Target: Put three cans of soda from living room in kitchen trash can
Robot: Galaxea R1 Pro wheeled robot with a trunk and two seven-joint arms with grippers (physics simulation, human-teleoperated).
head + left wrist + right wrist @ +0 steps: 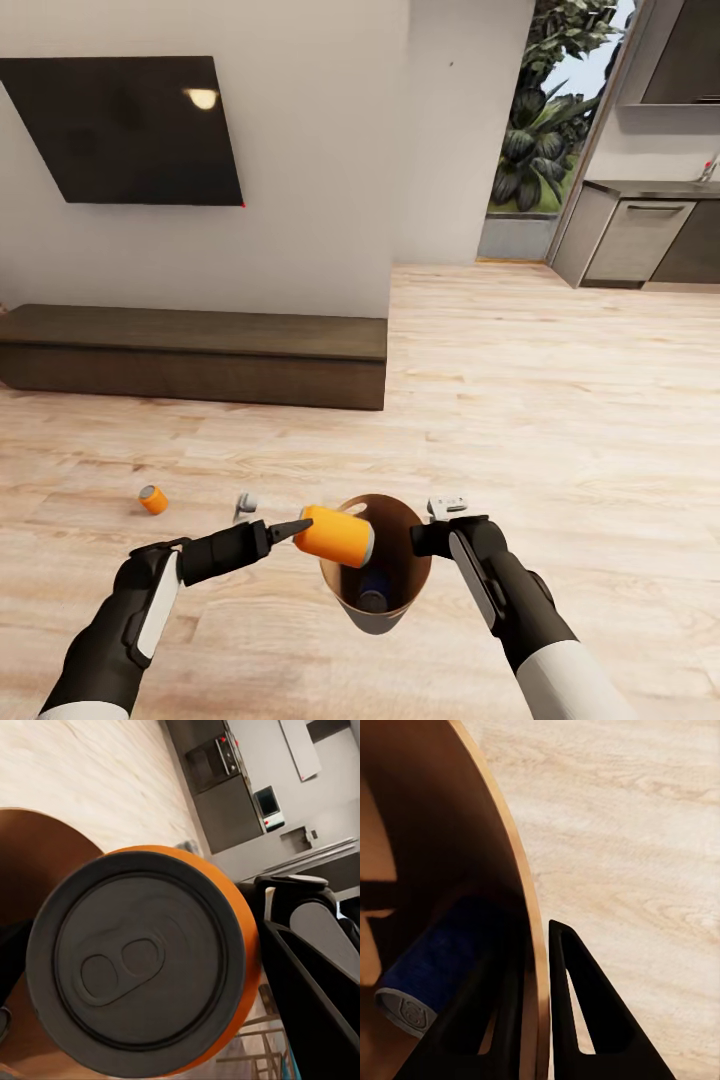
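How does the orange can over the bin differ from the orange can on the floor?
The held can is gripped by the left pincer, lying sideways in the air above the open bin; the floor can rests on the wood floor, touched by nothing. The held can is next to the bin's rim; the floor can lies well apart, toward the low cabinet. Both are orange with grey ends.

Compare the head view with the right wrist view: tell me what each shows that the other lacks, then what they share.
Head view alone: the left tool holding an orange soda can over the bin, a second orange can lying on the floor, the wall television and the low cabinet.

Right wrist view alone: the right tool's fingers clamped over the bin's rim.

Both: the bin, a dark can inside it, and the wood floor.
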